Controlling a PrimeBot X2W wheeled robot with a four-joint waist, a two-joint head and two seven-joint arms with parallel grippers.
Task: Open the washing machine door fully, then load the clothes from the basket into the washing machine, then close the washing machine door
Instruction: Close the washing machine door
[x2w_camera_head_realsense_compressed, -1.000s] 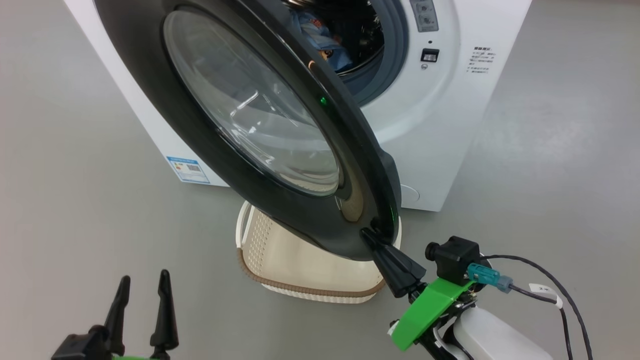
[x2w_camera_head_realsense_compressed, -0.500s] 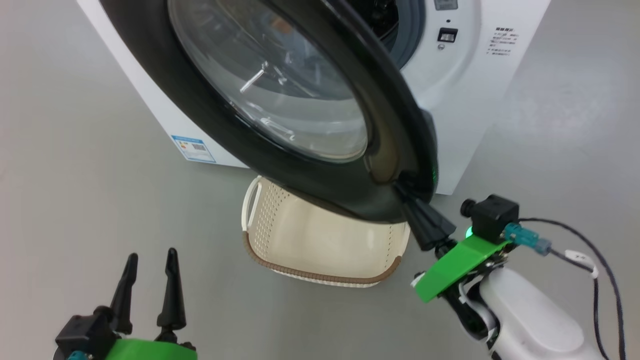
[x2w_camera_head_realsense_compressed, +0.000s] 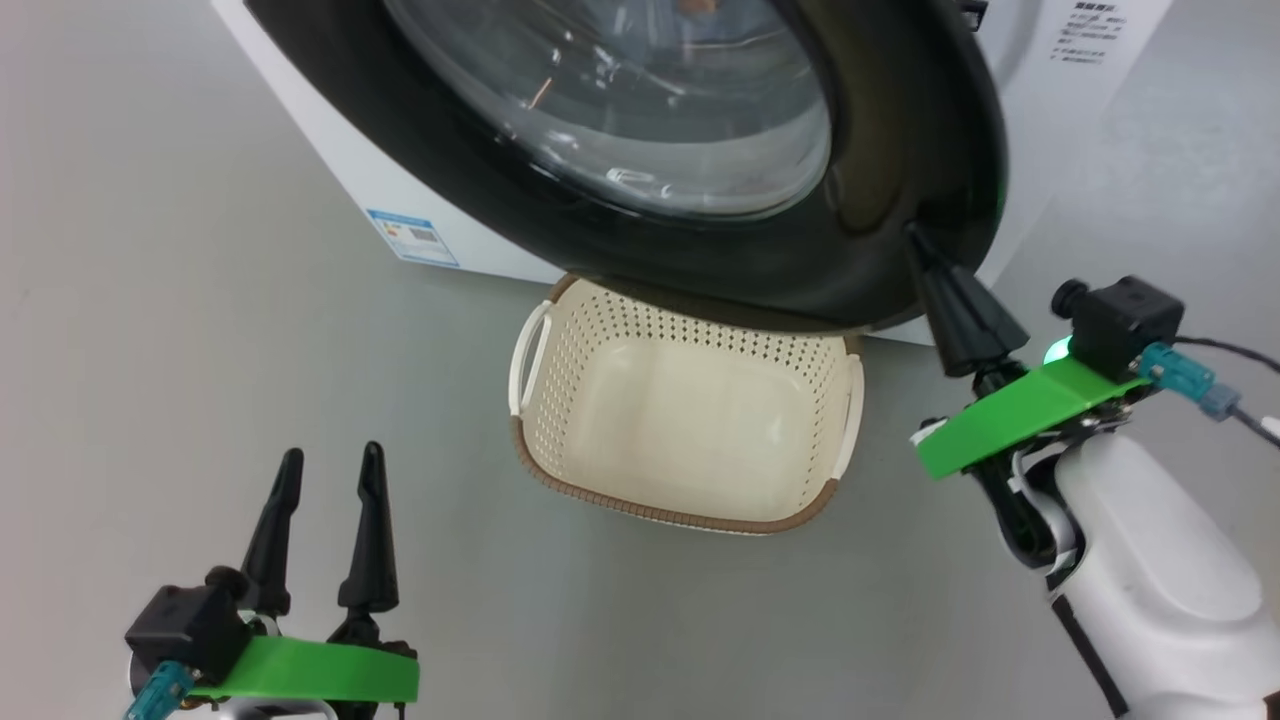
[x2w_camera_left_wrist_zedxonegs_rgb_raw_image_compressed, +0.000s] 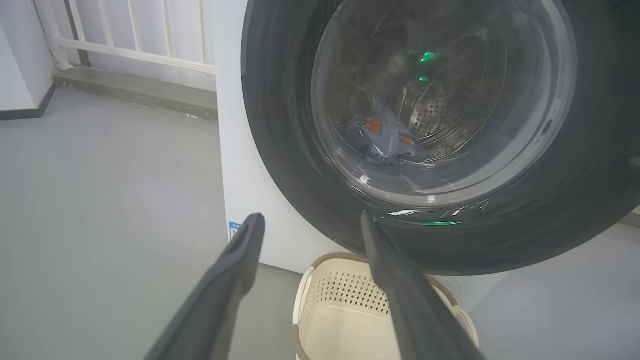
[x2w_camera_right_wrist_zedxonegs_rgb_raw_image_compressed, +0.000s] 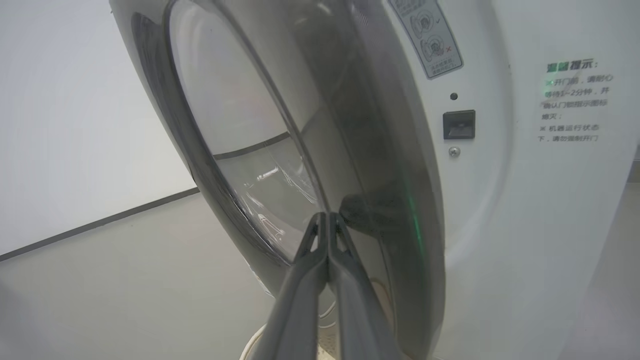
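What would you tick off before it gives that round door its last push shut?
1. basket emptied: ok, nothing lies in it.
2. clothes loaded: ok, seen through the washing machine door.
3. right claw shut, tips on the door's edge: ok.
4. left claw clear of the door: ok, open, higher than the basket and left of it.
5. Door flush with the washing machine: not ok, ajar.
6. Fabric caught in the gap: cannot tell.
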